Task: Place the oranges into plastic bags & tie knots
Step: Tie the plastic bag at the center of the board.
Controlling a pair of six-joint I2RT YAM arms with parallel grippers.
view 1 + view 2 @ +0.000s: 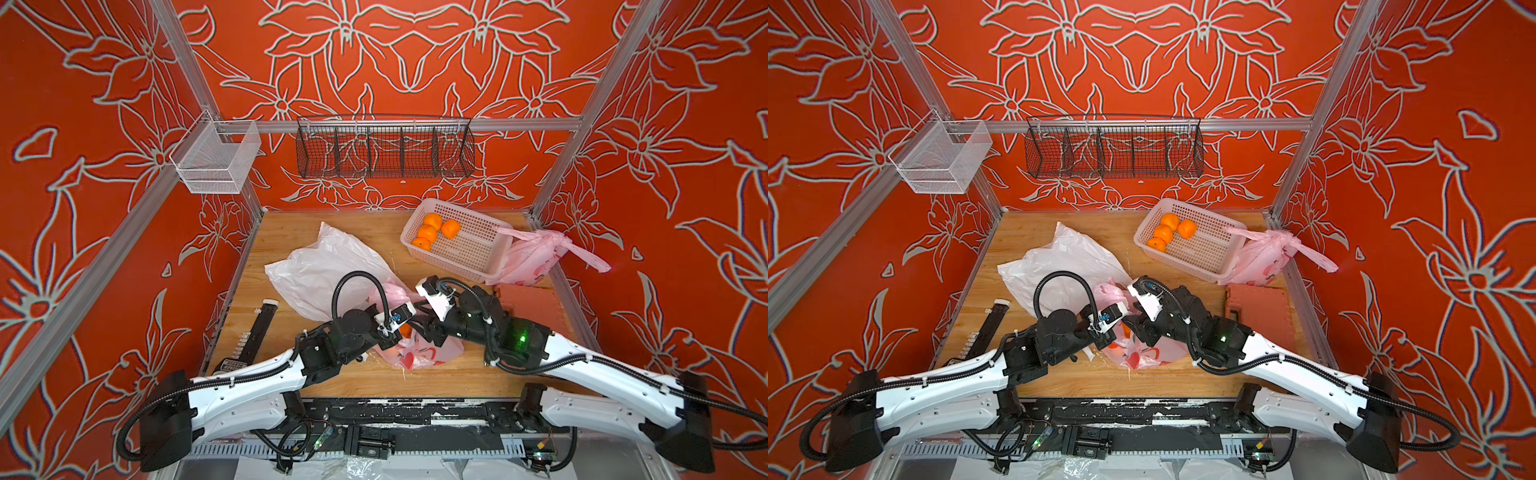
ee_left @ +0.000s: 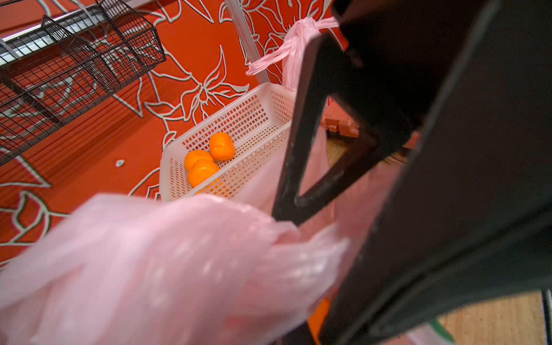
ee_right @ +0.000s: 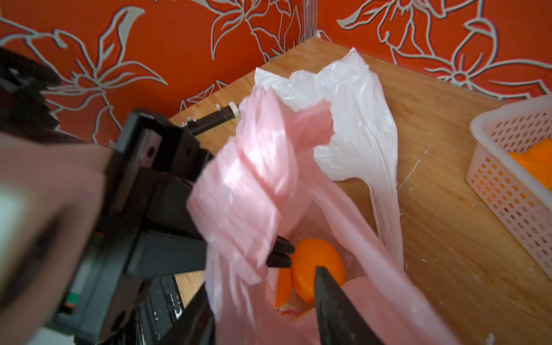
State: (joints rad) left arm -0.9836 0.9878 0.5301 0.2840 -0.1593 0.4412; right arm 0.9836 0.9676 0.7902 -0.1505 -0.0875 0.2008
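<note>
A pink printed plastic bag (image 1: 419, 353) (image 1: 1142, 353) lies near the table's front, with an orange (image 3: 316, 265) (image 1: 405, 330) inside its open mouth. My left gripper (image 1: 397, 334) (image 3: 279, 254) is shut on this bag's bunched handle (image 3: 260, 167) and holds it up. My right gripper (image 1: 419, 328) (image 3: 263, 286) is open, one finger on each side of the bag's rim. The empty white bag (image 1: 328, 270) (image 3: 352, 119) lies behind. A second pink bag (image 1: 536, 253) (image 2: 295, 47) sits at the far right with a knot (image 1: 559, 241). Several oranges (image 1: 432, 232) (image 2: 203, 164) lie in the white perforated basket (image 1: 469, 253).
An orange-red case (image 1: 528, 303) lies right of the arms. A black tool (image 1: 253, 336) lies along the table's left edge. A black wire basket (image 1: 384, 149) hangs on the back rail and a white mesh bin (image 1: 216, 158) on the left rail. In the left wrist view, pink plastic hides my own jaws.
</note>
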